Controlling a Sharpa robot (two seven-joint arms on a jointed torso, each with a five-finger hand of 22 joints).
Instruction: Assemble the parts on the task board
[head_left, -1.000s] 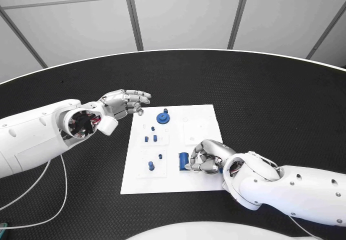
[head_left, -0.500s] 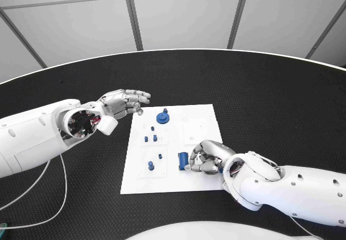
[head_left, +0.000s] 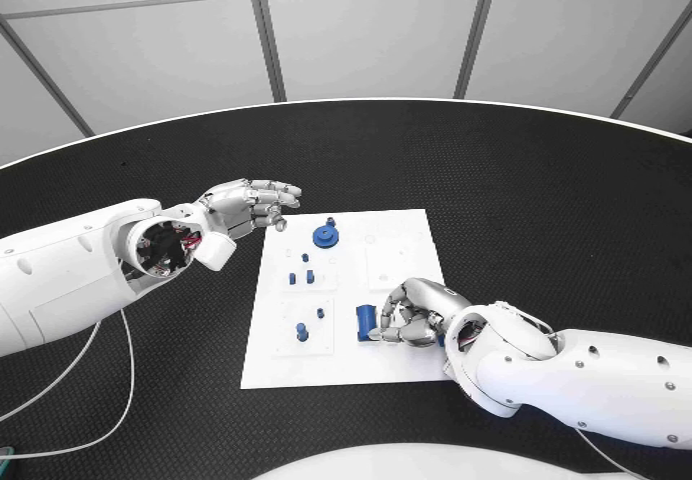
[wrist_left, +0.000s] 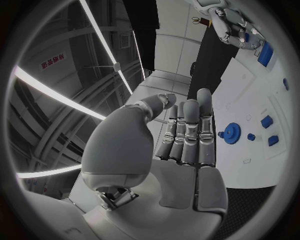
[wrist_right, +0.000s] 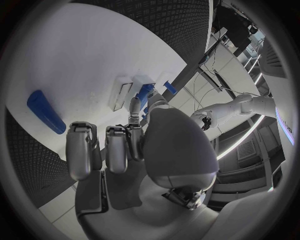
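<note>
Round black table (head_left: 433, 160), pale panelled wall (head_left: 361, 45) with dark seams behind

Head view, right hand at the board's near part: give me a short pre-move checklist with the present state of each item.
1. Task board lies flat on the black table: ok.
2. Right hand is over the board's near part, beside the long blue part: ok.
3. Right hand has a firm hold on that part: cannot tell; its fingers curl beside it and contact is hidden.
4. Left hand is off the board, by its far left corner, holding nothing: ok.
5. Blue gear stands apart from both hands: ok.
6. Small blue parts in the board's left half are untouched: ok.
</note>
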